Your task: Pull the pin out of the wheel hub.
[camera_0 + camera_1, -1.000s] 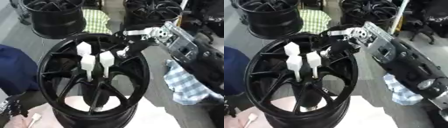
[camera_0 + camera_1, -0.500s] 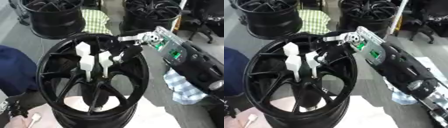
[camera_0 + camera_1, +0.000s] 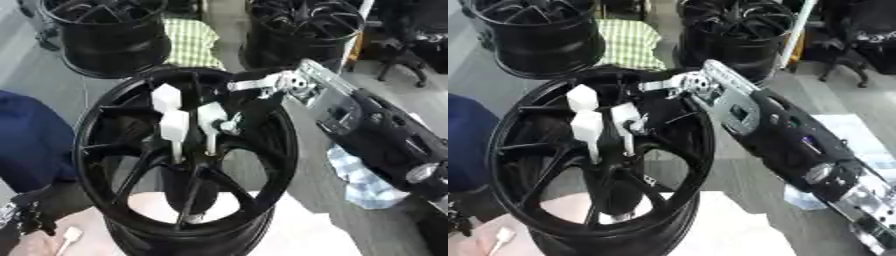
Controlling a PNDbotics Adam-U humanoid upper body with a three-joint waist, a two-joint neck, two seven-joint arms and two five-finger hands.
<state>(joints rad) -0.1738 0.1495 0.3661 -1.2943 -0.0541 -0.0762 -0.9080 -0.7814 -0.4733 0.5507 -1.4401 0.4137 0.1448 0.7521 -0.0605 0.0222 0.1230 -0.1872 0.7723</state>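
Left eye view: white pins (image 3: 175, 126) stand upright at the centre of the wheel hub (image 3: 185, 161); the right hand (image 3: 248, 111) sits just right of them, farther from the camera than the left hand (image 3: 24, 218) at the lower-left corner. Right eye view: right hand's finger state cannot be told; long axis of pins vertical.

three black wheel hubs (image 3: 179, 165) (two behind), three white pins (image 3: 174, 127)

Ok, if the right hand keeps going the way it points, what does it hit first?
Most likely the nearest white pin in the wheel hub. The right hand reaches in over the black rim toward the pins, its dark fingers hard to separate, so depth is uncertain.
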